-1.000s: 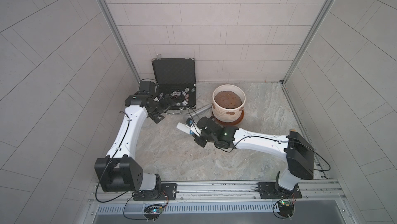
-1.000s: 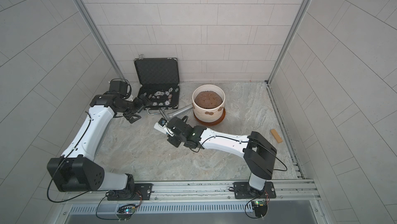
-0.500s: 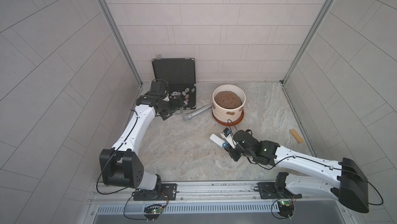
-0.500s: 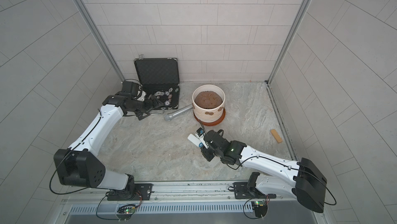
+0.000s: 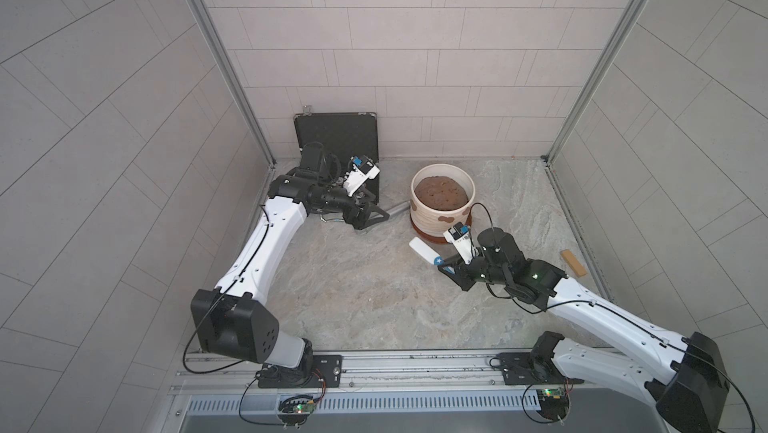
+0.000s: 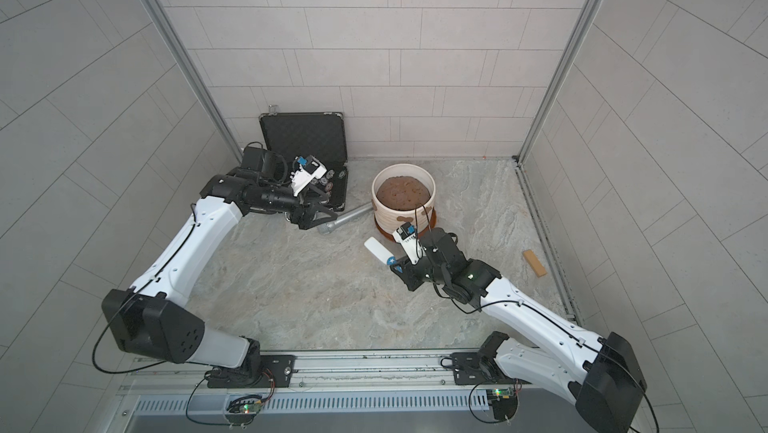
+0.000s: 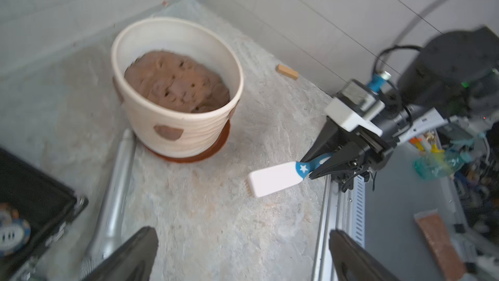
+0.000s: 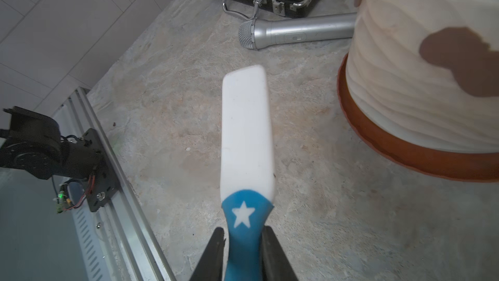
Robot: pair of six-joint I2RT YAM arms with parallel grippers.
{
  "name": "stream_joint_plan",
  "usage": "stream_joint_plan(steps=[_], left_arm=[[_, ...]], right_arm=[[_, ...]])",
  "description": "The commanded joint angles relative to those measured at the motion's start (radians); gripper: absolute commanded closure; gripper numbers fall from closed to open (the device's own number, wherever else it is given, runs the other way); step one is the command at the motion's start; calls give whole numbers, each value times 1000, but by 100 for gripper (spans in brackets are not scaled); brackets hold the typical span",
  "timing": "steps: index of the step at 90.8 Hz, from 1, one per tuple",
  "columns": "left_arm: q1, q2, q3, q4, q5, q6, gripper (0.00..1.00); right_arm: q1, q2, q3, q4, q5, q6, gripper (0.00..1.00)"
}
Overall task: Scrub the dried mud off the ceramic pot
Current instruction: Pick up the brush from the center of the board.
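Observation:
The ceramic pot (image 5: 432, 221) (image 6: 392, 221) is cream, ribbed and full of soil; it stands at the back in both top views. Brown patches of dried mud (image 5: 449, 217) (image 6: 404, 219) (image 7: 168, 132) (image 8: 456, 61) mark its wall. My right gripper (image 5: 446, 266) (image 6: 397, 265) (image 8: 243, 229) is shut on the blue star handle of a white brush (image 5: 422, 251) (image 7: 275, 178) (image 8: 245, 131). It holds the brush just in front of the pot (image 8: 405, 90), apart from it. My left gripper (image 5: 374, 221) (image 6: 320, 221) (image 7: 240, 233) stands open and empty, left of the pot (image 7: 189, 131).
A reddish saucer (image 8: 405, 158) (image 7: 189, 157) sits under the pot. A silver microphone (image 6: 345, 219) (image 8: 299, 32) lies between pot and open black case (image 5: 336, 144) holding poker chips. A wooden block (image 5: 573, 262) lies at the right wall. A metal rail runs along the front edge.
My right arm carried the brush from beside the microphone round to the pot's front. My left gripper moved right from the case toward the microphone, staying open.

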Motion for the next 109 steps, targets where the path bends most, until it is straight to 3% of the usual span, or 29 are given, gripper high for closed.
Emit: stream_joint_plan(steps=[1,12,22,34,79,93,109], left_arm=[[-1,-3,-88,-308,206,735,0],[-11,0,-115,-377,251,967,0],[-55,3,-120,-347,117,991,0],[-84,5,-164,-320,32,1036,0],[-201,26,-204,-216,-97,872,2],[-219,26,-200,-187,-141,822,16],[-222,20,-181,-181,-129,773,43]], right_arm=[[-27,32,61,-9,-246,-30,100],[-69,81,76,-29,-372,-88,100],[-70,124,103,-64,-437,-217,100],[-58,150,123,-67,-418,-309,100],[95,240,264,-50,-223,-413,100],[109,249,280,-34,-219,-402,100],[110,257,279,-26,-203,-388,100]])
